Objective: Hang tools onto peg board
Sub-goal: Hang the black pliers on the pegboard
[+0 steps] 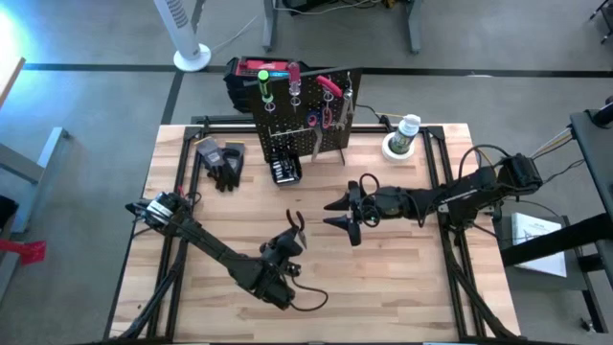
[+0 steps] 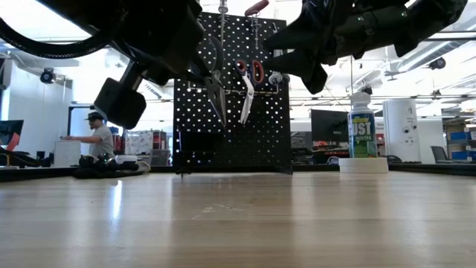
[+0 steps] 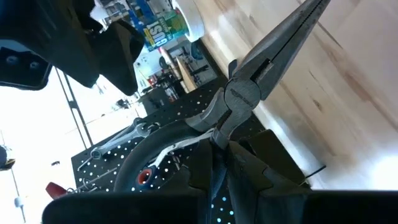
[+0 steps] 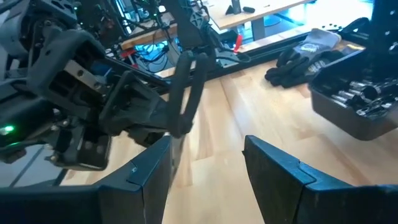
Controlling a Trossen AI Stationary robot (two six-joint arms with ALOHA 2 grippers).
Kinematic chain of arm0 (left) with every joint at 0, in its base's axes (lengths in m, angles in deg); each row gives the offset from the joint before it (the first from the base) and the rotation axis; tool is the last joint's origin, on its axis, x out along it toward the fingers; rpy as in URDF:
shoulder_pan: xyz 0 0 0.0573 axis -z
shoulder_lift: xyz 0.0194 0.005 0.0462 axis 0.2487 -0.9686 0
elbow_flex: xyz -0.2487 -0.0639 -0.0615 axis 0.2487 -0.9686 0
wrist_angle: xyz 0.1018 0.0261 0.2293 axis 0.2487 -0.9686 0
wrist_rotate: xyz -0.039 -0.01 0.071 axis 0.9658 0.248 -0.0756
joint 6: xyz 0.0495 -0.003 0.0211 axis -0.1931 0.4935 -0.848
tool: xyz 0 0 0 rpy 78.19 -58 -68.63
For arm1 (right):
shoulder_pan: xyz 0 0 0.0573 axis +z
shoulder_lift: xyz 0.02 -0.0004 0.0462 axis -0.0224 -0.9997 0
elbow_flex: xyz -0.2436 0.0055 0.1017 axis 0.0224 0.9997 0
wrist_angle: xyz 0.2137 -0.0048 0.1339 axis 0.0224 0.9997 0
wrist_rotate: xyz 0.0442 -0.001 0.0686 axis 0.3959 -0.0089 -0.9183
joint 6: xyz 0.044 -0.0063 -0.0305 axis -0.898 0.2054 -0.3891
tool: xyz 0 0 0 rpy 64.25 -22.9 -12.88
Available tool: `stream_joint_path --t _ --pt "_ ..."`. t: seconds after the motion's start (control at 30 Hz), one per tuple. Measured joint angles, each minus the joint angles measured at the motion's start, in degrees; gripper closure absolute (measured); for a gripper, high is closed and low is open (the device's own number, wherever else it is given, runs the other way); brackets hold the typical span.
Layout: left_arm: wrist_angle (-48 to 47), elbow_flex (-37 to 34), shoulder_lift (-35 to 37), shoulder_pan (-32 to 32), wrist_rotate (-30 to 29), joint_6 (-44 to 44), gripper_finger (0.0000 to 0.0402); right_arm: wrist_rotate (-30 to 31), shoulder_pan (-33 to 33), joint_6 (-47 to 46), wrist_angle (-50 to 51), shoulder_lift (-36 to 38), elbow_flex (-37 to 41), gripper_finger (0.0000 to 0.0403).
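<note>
Black-handled long-nose pliers are up off the table's middle, with my left gripper shut on them. Their nose points down toward the table. The peg board stands upright at the table's far edge. Tools hang on it, among them a green-handled screwdriver and red-handled scissors. My right gripper hovers open just right of the pliers, facing the left gripper, with nothing between its fingers. My left gripper pinches the pliers just behind the pivot, at the top of the handles, between its two fingers. The fingers lie roughly across the tool. The pliers are lifted clear of the table, and the black handles stick out of the grip.
Black gloves and a small black box of bits lie in front of the board. A green-labelled bottle stands on a white ring at the far right. A red-and-black toolbox sits behind the board. A person is beyond the table.
</note>
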Motion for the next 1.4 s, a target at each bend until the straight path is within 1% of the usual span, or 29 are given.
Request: stream_joint_path --t 0.13,0.2,0.27,0.3,0.37,0.43,0.53,0.6,0.73,0.93,1.0,1.13,1.2,1.27,1.33,1.37,1.4 --pt "0.0 0.0 0.0 0.0 -0.5 -0.2 0.0384 0.4 0.8 0.1 0.3 0.0 0.0 0.0217" --pt "0.0 -0.1 0.0 0.2 -3.2 -0.2 0.0384 1.3 1.2 0.8 0.5 0.0 0.0 0.0217" --pt "0.0 -0.1 0.0 0.7 -7.4 -0.3 0.0384 1.3 1.3 1.2 -0.1 0.0 0.0 0.0217" --pt "0.0 -0.1 0.1 0.8 -8.4 -0.4 0.0384 1.3 1.3 1.3 -0.6 0.0 0.0 0.0217" --pt "0.0 -0.1 0.1 0.9 -7.6 -0.4 0.0384 1.3 1.3 1.3 -2.2 0.0 0.0 0.0217" --pt "0.0 -0.1 0.1 0.8 -4.9 -0.4 0.0384 1.5 1.3 1.5 -4.1 0.0 -0.6 0.0217" --pt "0.1 -0.1 0.1 0.1 -1.7 -0.3 0.0384 5.3 1.6 3.6 -4.0 -0.2 -3.5 0.0217" --pt "0.3 -0.1 0.1 -0.2 -1.7 -0.4 0.0384 7.6 1.6 6.1 -2.5 -1.5 -5.8 0.0217" --pt "0.4 -0.1 0.1 -0.5 -1.6 -0.4 0.0384 7.3 1.6 7.3 -1.0 -6.6 -10.1 0.0217" --pt "1.5 -0.1 0.1 -0.5 -0.1 0.2 0.0384 7.0 1.6 5.7 -0.8 -14.1 -14.5 0.0217" --pt "1.8 -0.1 0.1 -0.5 -0.2 0.2 0.0384 6.8 1.6 5.7 -0.2 -15.6 -15.7 0.0217" --pt "1.9 -0.1 0.1 -0.6 0.0 0.3 0.0384 6.7 1.6 5.9 5.2 -17.1 -18.7 0.0221" --pt "2.2 -0.1 0.1 -0.6 0.3 1.2 0.0384 6.7 1.6 6.0 7.0 -17.3 -19.8 0.0235" --pt "2.4 -0.1 0.1 -0.7 0.5 1.9 0.0384 6.7 1.6 7.3 9.2 -17.2 -20.9 0.0265" --pt "2.4 -0.1 0.0 -0.7 0.4 4.2 0.0384 6.4 1.6 10.2 10.0 -17.2 -21.7 0.0318" --pt "2.4 -0.1 0.0 -0.8 0.4 6.1 0.0384 6.1 1.7 11.4 10.3 -17.1 -21.9 0.0352" --pt "2.3 -0.1 0.0 -0.8 0.3 8.7 0.0384 6.3 1.8 13.4 10.4 -17.0 -21.9 0.0374"
